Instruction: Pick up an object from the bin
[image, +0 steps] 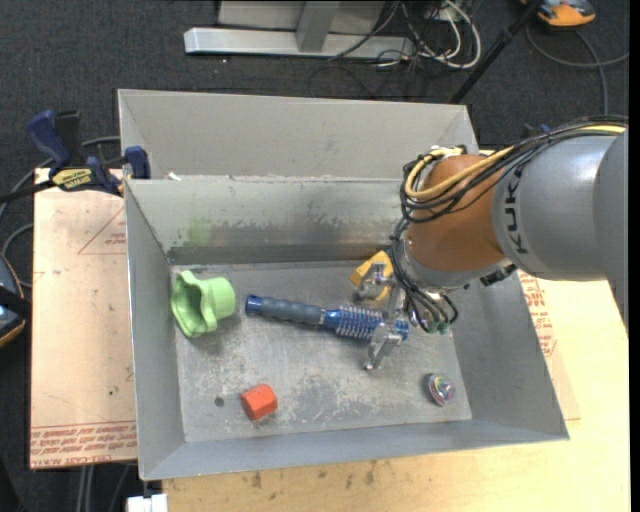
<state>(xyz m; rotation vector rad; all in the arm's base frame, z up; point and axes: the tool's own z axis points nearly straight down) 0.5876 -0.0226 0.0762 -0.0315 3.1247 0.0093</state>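
- Camera view: the grey metal bin holds a handful of loose things, spread out on its floor and some of them close together.
- The arm comes in from the right, over the bin's right wall. Its orange wrist cover hangs above the far right part of the floor, with a bundle of cables looped over it.
- The gripper is low over the floor, right of centre, at the bristled end of a blue brush.
- That brush lies nearly flat across the middle of the floor. Its dark blue handle points left and its head of pale blue bristles points right, under the gripper.
- How wide the gripper stands cannot be made out, because the wrist and the brush head crowd it, nor whether it has hold of the brush or merely rests at it.
- A yellow thing lies just beyond the brush head toward the far wall, partly hidden by the wrist, so its kind cannot be told.
- A light green cup-shaped thing lies on its side at the left, near the tip of the brush handle but apart from it.
- A small orange-red block sits near the front wall, left of centre.
- A small round silvery thing with a purple tint lies in the near right corner, near the gripper but clear of it.
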